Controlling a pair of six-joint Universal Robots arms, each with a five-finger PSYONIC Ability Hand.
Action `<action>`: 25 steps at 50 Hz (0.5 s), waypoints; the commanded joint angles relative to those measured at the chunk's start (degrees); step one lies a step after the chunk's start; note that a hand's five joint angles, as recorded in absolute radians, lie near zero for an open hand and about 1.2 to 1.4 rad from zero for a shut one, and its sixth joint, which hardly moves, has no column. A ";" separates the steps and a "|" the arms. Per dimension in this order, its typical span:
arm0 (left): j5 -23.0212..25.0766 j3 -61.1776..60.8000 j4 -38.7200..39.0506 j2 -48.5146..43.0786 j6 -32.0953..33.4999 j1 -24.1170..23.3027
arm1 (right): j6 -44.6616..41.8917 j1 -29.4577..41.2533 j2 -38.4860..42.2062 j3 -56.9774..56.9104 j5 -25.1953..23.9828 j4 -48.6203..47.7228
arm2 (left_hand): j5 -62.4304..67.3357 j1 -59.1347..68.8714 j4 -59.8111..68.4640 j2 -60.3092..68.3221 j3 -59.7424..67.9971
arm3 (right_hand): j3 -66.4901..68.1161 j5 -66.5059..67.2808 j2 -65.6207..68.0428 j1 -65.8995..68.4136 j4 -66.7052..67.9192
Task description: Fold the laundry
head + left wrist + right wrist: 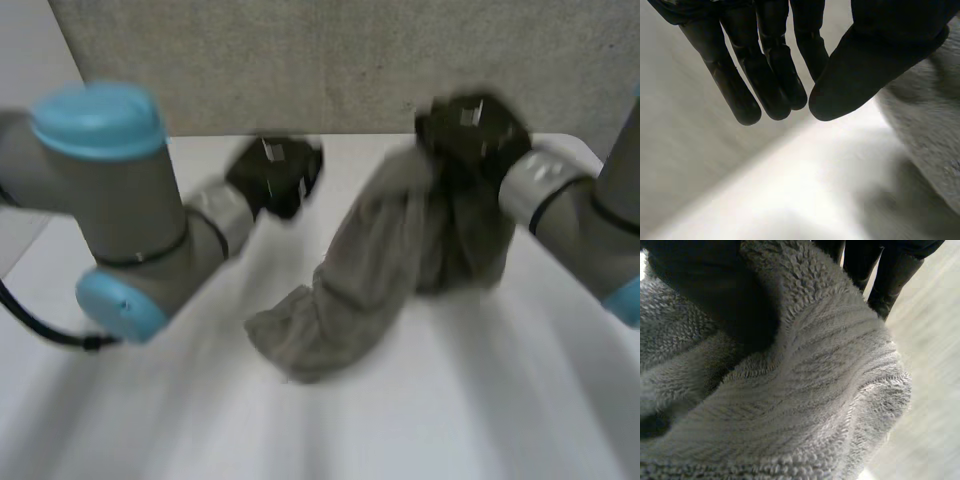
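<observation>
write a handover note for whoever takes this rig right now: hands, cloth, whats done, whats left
Left hand: nearly shut, fingertips close to the thumb, holding nothing, above the table beside the towel.
Right hand: shut on the grey towel, with its upper end pinched between thumb and fingers.
Towel: bunched and hanging from the right hand, its lower end trailing onto the white table.
Done: the towel is lifted at one end; no fold shows.
Left: probably take a second corner with the left hand, spread the towel flat, then fold it.
</observation>
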 commanded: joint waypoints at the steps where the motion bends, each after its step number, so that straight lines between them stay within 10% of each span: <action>1: -17.81 2.95 12.19 8.55 -4.14 0.19 | -0.35 4.08 -5.06 2.61 7.49 -22.82 | 12.33 13.93 11.45 11.41 11.50 | 12.93 15.58 12.95 25.70 12.13; 12: -13.52 -21.24 17.04 14.81 -4.23 0.10 | -2.19 5.40 -6.30 12.55 1.61 -13.63 | 6.81 8.41 5.92 5.88 5.97 | 12.93 15.58 12.95 25.70 12.13; 14: -12.21 -25.70 19.14 14.11 -4.32 0.71 | -5.51 6.80 -10.15 13.78 -1.18 -7.33 | -41.04 -39.44 -41.92 -41.97 -41.88 | 12.93 15.58 12.95 25.70 12.13; 16: -11.34 -26.85 20.54 13.33 -4.32 0.97 | -7.10 7.51 -12.17 13.70 -2.68 -5.65 | -54.79 -53.19 -55.67 -55.72 -55.63 | 12.93 15.58 12.95 25.70 12.13; 25: -1.75 -27.48 21.79 6.55 -4.76 4.67 | -10.10 7.43 -19.13 11.24 -4.89 -2.47 | -54.93 -53.33 -55.81 -55.86 -55.76 | 12.93 15.58 12.95 25.70 12.13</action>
